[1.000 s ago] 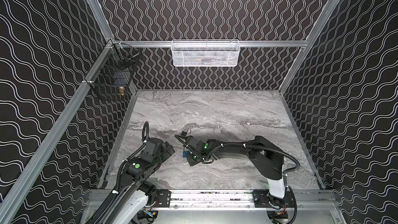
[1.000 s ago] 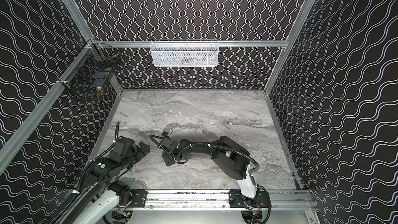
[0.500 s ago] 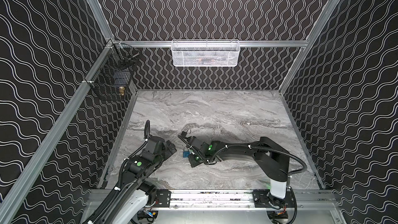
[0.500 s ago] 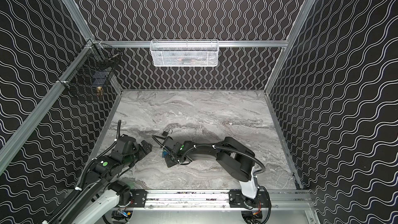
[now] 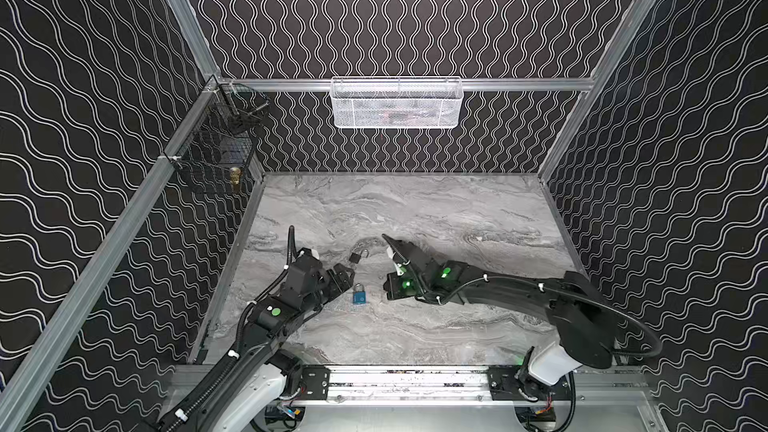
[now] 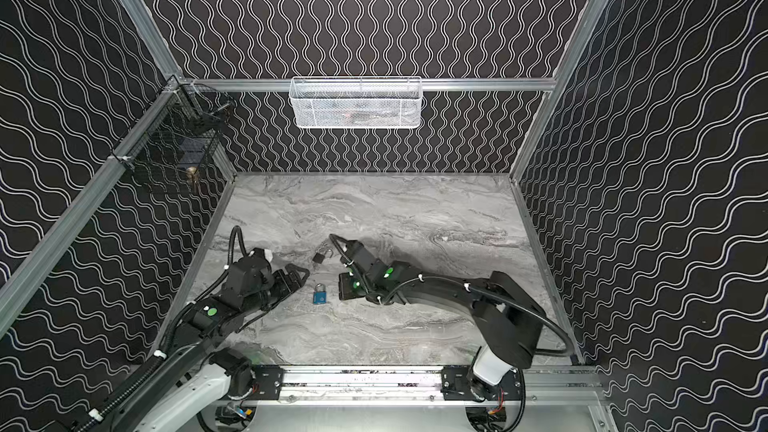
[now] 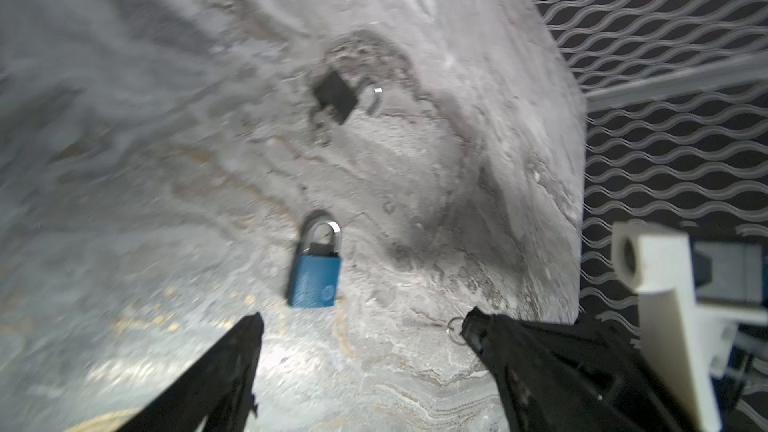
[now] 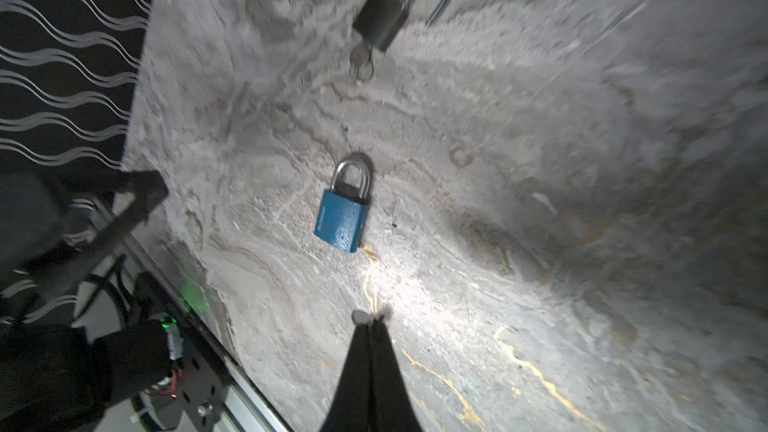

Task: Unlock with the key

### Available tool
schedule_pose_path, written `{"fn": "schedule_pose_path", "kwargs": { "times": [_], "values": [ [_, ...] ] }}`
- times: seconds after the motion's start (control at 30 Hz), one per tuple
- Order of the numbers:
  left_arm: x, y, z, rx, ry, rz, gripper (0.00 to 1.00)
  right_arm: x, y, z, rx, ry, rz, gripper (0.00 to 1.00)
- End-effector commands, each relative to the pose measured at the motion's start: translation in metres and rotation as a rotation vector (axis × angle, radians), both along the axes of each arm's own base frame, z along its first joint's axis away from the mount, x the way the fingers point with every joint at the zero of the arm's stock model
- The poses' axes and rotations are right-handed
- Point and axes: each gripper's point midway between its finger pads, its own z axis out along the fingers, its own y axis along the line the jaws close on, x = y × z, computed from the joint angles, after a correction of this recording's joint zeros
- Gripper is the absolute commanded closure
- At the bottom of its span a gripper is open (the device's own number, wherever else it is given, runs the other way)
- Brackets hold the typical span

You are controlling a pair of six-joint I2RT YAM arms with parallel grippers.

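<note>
the blue padlock (image 5: 360, 294) lies between the left gripper (image 7: 362, 320), gaping wide and empty, and the right gripper (image 8: 372, 317), pinched shut (on nothing i can see), while the key (image 8: 360, 56) sits in the farther black padlock (image 5: 355, 257).

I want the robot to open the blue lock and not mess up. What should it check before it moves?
1. Is the blue padlock lying free on the marble table, between the two hands? Ok.
2. Is the blue padlock's shackle open? Not ok, it is closed.
3. Is the black padlock unlocked? Ok, its shackle is open and a key is stuck in its base.
4. Is the left hand open and ready to grasp? Ok.
5. Does the right hand hold a key? Cannot tell; its jaws are shut.
6. Is a key for the blue padlock found? Cannot tell; only a small ring shows beside the left hand.
</note>
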Motion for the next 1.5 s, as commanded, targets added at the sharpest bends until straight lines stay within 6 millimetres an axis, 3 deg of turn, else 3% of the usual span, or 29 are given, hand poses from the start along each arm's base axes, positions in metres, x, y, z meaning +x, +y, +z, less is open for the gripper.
{"fn": "schedule_pose_path", "kwargs": {
  "times": [0.0,0.23,0.6,0.93,1.27,1.47],
  "values": [
    [0.019,-0.020,0.039,-0.002,-0.205,-0.113,0.14,0.008,-0.003,0.025,0.075,-0.014,-0.042,1.00],
    [0.028,-0.043,0.077,0.063,-0.523,-0.292,0.16,0.019,-0.016,0.072,0.151,-0.062,-0.075,1.00],
    [0.011,-0.090,0.107,0.044,-0.888,-0.599,0.26,0.020,-0.036,0.116,0.218,-0.099,-0.069,1.00],
    [-0.016,-0.130,0.112,0.089,-1.094,-0.739,0.31,0.015,-0.049,0.147,0.244,-0.144,-0.073,1.00],
    [-0.008,-0.155,0.111,0.123,-1.149,-0.746,0.36,0.009,-0.053,0.164,0.278,-0.156,-0.069,1.00],
    [-0.006,-0.161,0.110,0.114,-1.163,-0.747,0.46,0.008,-0.054,0.167,0.286,-0.162,-0.069,1.00]
  ]
}}
